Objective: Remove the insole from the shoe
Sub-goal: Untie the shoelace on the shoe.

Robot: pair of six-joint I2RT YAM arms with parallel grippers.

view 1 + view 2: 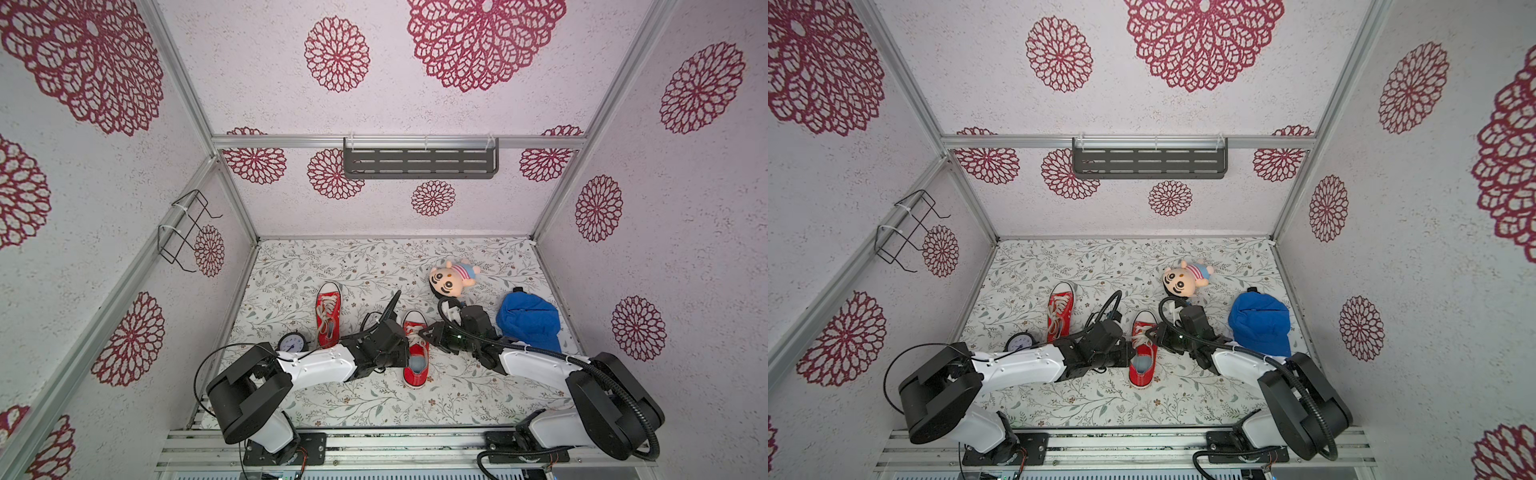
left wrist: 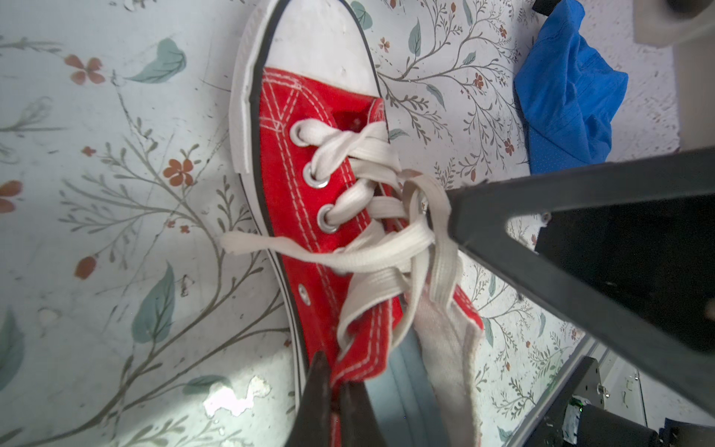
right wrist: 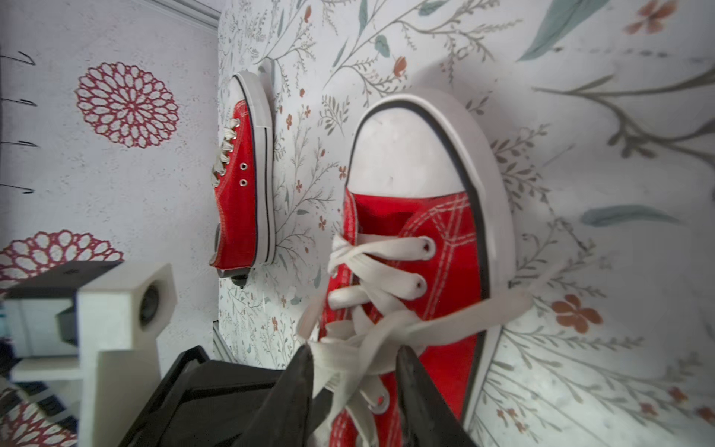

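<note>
Parted pincer (image 3: 354, 352) astride white laces (image 3: 371, 278) of the near red shoe (image 3: 445, 240) — second red shoe (image 3: 242, 193) beyond

Tangled laces (image 2: 381, 257) (seemingly knotted) lie ahead of the shoe (image 1: 417, 372) opening; table (image 1: 457, 386) beside lies free.

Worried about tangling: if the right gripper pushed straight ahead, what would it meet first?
Probably the white laces of the nearer red shoe: they lie between the right gripper's open jaws, though depth is unclear.
</note>
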